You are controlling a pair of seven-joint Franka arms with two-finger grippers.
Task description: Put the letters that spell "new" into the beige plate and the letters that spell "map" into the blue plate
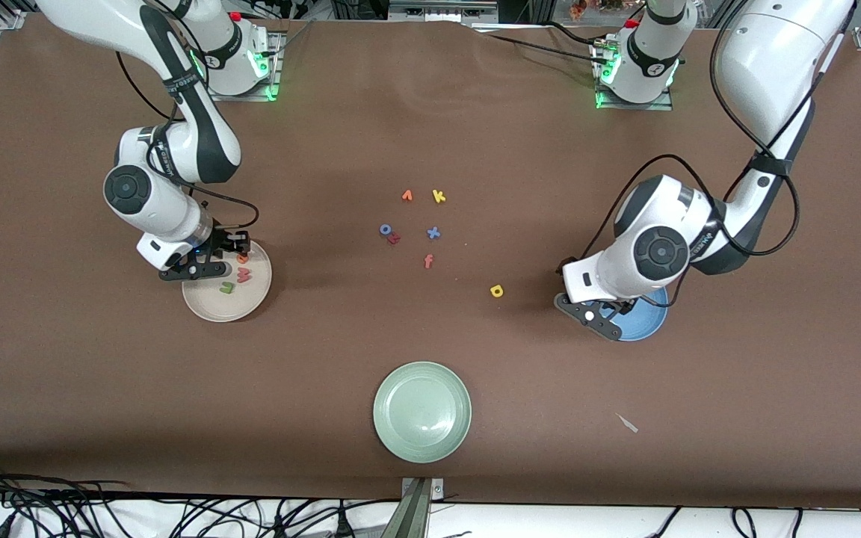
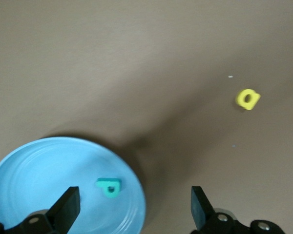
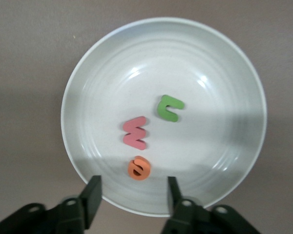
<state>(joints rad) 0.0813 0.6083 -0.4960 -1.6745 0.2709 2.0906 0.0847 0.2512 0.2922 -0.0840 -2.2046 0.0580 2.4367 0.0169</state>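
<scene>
The beige plate (image 1: 210,306) (image 3: 219,73) holds three letters: the olive-green n (image 1: 227,288) (image 3: 169,107), the salmon w (image 1: 244,275) (image 3: 135,132) and the orange e (image 1: 242,258) (image 3: 139,167). My right gripper (image 1: 230,249) (image 3: 132,187) hangs open low over that plate's rim, the e lying free just ahead of its fingertips. The teal p (image 2: 109,186) lies in the blue plate (image 1: 647,320) (image 2: 39,170). My left gripper (image 1: 610,314) (image 2: 134,200) is open and empty over that plate's edge. The yellow a (image 1: 497,291) (image 2: 247,99) rests on the table beside the blue plate.
A pale green plate (image 1: 422,411) sits near the front edge. Mid-table lies a loose group: an orange letter (image 1: 406,196), yellow k (image 1: 439,196), a small blue letter (image 1: 385,229), red z (image 1: 394,239), blue x (image 1: 433,233), salmon f (image 1: 428,261).
</scene>
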